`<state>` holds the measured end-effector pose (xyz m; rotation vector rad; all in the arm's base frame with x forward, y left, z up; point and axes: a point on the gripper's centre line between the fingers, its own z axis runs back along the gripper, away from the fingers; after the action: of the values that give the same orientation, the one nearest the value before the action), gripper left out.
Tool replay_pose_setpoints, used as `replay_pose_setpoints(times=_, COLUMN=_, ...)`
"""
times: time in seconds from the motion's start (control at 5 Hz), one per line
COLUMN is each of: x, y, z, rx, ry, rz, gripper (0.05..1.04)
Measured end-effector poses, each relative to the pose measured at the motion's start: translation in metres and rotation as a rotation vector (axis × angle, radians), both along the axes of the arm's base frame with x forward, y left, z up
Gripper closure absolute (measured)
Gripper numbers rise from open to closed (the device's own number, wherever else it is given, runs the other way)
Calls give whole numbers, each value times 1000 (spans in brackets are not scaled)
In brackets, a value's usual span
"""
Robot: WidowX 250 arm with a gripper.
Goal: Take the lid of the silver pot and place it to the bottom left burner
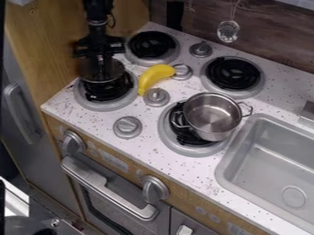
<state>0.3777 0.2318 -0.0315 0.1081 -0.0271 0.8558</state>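
Far left, the black gripper hangs over the bottom left burner, pointing down, closed to a narrow gap, with the lid under its tips. Looks pinched at the knob, though the grip spot is dark and the knob itself can't be made out. Lid is roughly level, above the back part of the coils; whether its rim touches them, can't tell. Right of that, the yellow banana lies between the left burners and the stove knobs, near the lid but apart from it. Further right, the silver pot sits uncovered on the bottom right burner, a bit off toward the sink, handles out to both sides. Step in hand: the placing. The lid is already off the pot and at the target burner, so the task is most of the way done, by my read. Next move: bring the lid slightly toward the front of the stove to center it over the coils, lower it straight until the rim sits flat, then open the gripper and lift clear. Main risk is letting go too far back, so the lid tips on the burner edge or slides; swinging right could also bump the banana.
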Motion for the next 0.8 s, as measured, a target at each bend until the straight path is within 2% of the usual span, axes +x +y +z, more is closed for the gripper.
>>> replay_pose_setpoints(times=0.4, x=-14, y=-14, z=-21, rx=-71, ry=-18, rz=-39, gripper=815)
replay_pose_setpoints(times=0.6, x=-16, y=-25, z=-22, rx=-89, ry=-12, rz=-58, gripper=756)
replay_pose_setpoints(times=0.8, x=-20, y=-30, z=-19, rx=-74, ry=4, rz=-82, gripper=454)
